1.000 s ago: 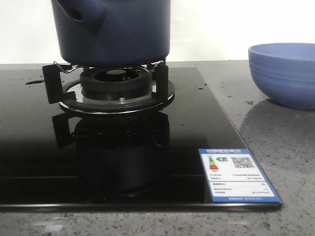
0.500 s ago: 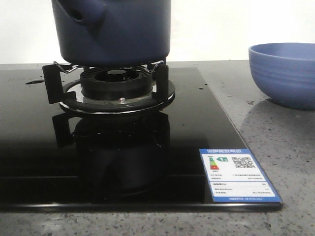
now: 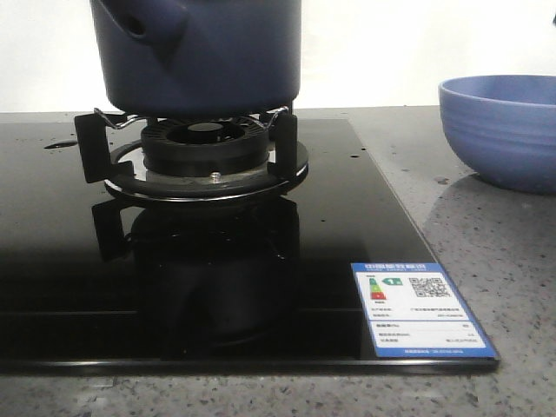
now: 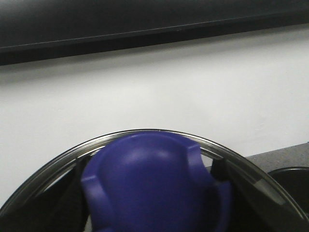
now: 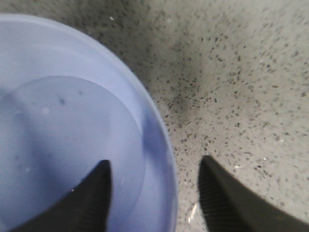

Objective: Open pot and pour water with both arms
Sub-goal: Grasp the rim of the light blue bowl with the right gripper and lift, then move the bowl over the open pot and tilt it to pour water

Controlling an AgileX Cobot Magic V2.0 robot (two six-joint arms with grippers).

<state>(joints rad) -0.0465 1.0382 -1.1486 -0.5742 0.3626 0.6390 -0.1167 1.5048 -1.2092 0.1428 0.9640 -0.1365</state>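
Note:
The dark navy pot (image 3: pixel 204 52) stands on the black burner grate (image 3: pixel 200 152), its tubular stub (image 3: pixel 139 22) at the upper left; its top is cut off by the frame. In the left wrist view my left gripper (image 4: pixel 154 193) is shut on the blue knob (image 4: pixel 154 179) of a glass lid with a metal rim (image 4: pixel 145 132). Dark fingers (image 4: pixel 223 170) flank the knob. My right gripper (image 5: pixel 154 193) is open and straddles the rim of the light blue bowl (image 5: pixel 63 125), with one finger inside the bowl and the other over the counter. Neither gripper shows in the front view.
The black glass hob (image 3: pixel 78 278) carries a blue energy label (image 3: pixel 421 308) at its front right corner. The light blue bowl (image 3: pixel 499 130) sits on the speckled grey counter (image 3: pixel 486 226), right of the hob. A white wall lies behind.

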